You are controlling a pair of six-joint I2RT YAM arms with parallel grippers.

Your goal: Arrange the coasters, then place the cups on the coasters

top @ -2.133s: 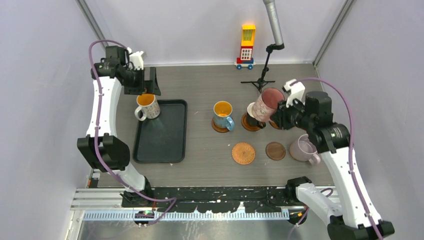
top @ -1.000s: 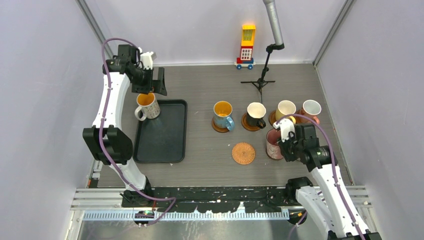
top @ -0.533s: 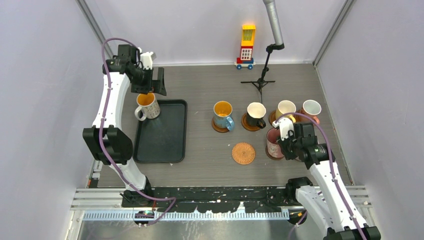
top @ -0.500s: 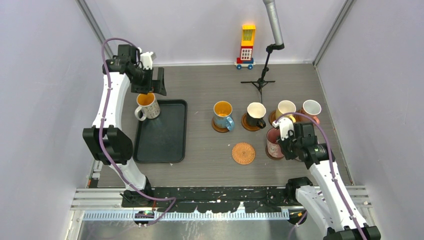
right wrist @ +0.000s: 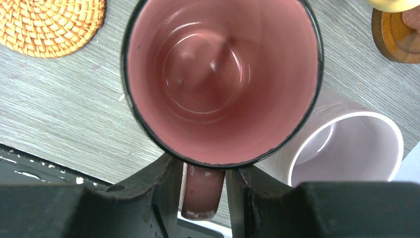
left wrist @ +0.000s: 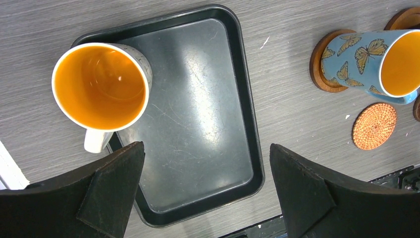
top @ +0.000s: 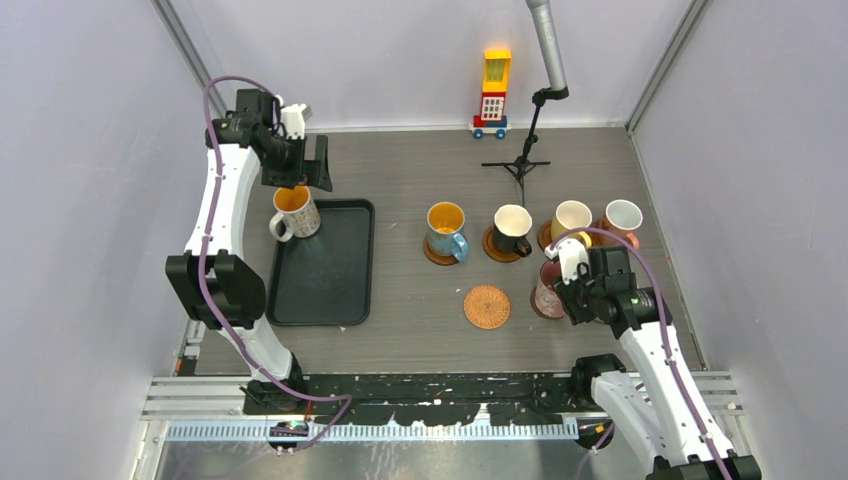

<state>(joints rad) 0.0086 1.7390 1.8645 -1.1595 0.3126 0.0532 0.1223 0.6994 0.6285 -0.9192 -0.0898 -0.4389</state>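
Observation:
The patterned pink cup (top: pixel 548 287) (right wrist: pixel 223 79) stands upright on a dark brown coaster right of a bare woven coaster (top: pixel 487 306) (right wrist: pixel 52 22). My right gripper (top: pixel 572 292) (right wrist: pixel 204 191) is open: its fingers flank the cup's handle (right wrist: pixel 200 193) with a thin gap on each side. A lilac cup (right wrist: pixel 346 148) sits just beside it. Blue (top: pixel 446 228), black (top: pixel 513 228), yellow (top: pixel 572 217) and pink (top: pixel 622 217) cups stand in a row, on coasters such as the one under the blue cup (left wrist: pixel 322 74). My left gripper (top: pixel 300 175) (left wrist: pixel 207 173) hangs wide open above the white, orange-lined cup (top: pixel 293 212) (left wrist: pixel 101 87).
A black tray (top: pixel 330 290) (left wrist: pixel 198 124) lies at the left, with the white cup on its far left corner. A microphone tripod (top: pixel 520 165) and a toy block tower (top: pixel 493 95) stand at the back. The side walls are close to both arms.
My right arm brought the patterned pink cup down beside the woven coaster, and its fingers have now parted slightly from the handle. The left arm has held still for the last second.

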